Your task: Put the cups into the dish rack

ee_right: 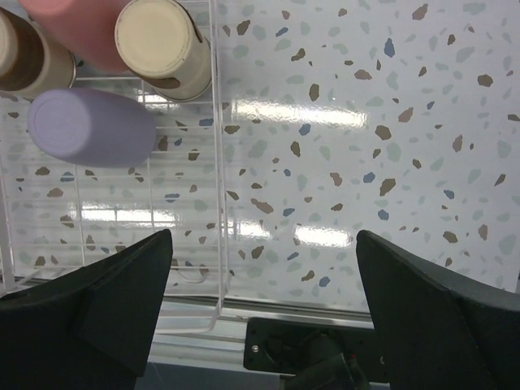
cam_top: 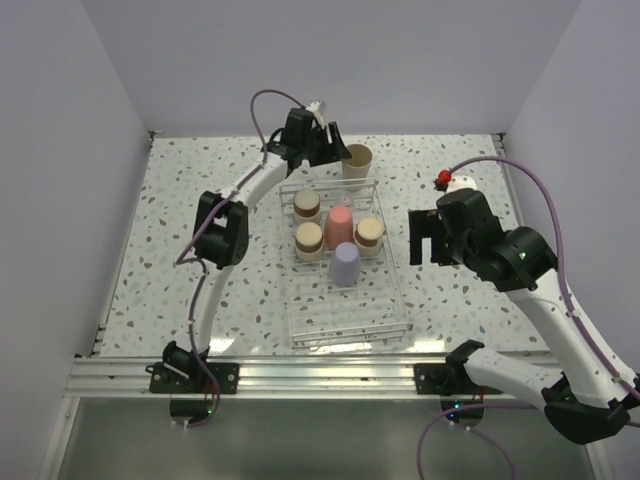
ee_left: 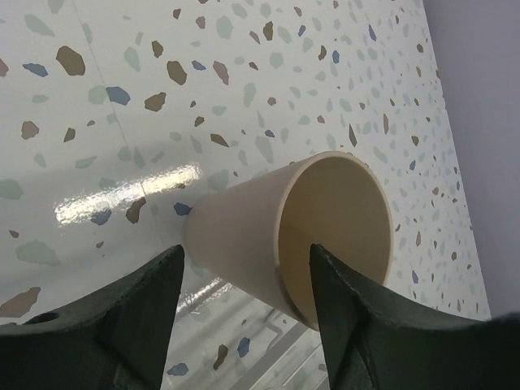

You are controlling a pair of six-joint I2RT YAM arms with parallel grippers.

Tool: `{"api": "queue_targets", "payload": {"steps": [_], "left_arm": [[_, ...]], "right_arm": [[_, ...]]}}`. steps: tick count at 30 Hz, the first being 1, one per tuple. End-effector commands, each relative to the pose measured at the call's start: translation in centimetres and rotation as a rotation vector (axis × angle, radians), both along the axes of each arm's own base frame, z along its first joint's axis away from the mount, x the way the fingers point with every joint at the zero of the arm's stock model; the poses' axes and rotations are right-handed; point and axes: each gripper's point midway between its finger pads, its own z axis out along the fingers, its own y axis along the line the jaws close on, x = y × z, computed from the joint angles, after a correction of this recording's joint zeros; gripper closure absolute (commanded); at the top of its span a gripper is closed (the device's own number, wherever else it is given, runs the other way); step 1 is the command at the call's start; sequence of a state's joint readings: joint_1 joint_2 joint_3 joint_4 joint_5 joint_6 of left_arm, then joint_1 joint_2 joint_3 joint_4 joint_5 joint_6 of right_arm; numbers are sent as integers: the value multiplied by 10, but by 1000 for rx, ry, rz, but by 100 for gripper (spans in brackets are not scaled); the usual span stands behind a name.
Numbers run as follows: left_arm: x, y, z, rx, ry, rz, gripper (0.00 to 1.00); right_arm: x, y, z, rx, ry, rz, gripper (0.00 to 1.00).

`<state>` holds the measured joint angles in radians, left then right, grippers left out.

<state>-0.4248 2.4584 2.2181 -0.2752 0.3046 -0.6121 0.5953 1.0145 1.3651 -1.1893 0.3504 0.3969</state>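
Note:
A beige cup stands upright, mouth up, on the table just behind the dish rack. My left gripper is at this cup. One finger is inside its mouth, the other is outside with a small gap to the wall, so the gripper is open. Upside down in the rack stand a coral-red cup, a lavender cup and three brown-grey cups with cream bases. My right gripper hovers open and empty right of the rack.
In the right wrist view the rack's wire side runs past the lavender cup and a brown-grey cup. A red-tipped fitting sits on my right gripper. White walls enclose the table.

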Motion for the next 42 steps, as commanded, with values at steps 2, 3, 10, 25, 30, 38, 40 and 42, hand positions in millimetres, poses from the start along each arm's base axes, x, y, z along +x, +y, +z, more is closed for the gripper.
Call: {"api": "queue_targets", "payload": {"steps": [2, 3, 10, 25, 30, 38, 40, 42], "left_arm": [[13, -11, 14, -49, -59, 9, 35], [14, -12, 13, -51, -59, 8, 40], [16, -14, 8, -61, -54, 8, 78], [9, 11, 61, -101, -105, 39, 100], [-8, 34, 103, -126, -141, 41, 100], [-45, 96, 181, -195, -242, 84, 100], [-63, 115, 197, -210, -257, 90, 100], [-86, 127, 208, -215, -268, 86, 100]], "right_arm": [[8, -2, 14, -27, -53, 24, 2], [8, -1, 14, -27, -54, 26, 2], [9, 0, 13, -24, -57, 30, 2], [1, 6, 20, 77, -78, 17, 2], [8, 25, 25, 151, -97, 61, 2], [28, 84, 37, 321, -86, 212, 2], [32, 113, 53, 434, -111, 314, 2], [29, 137, 68, 562, -116, 378, 2]]}}
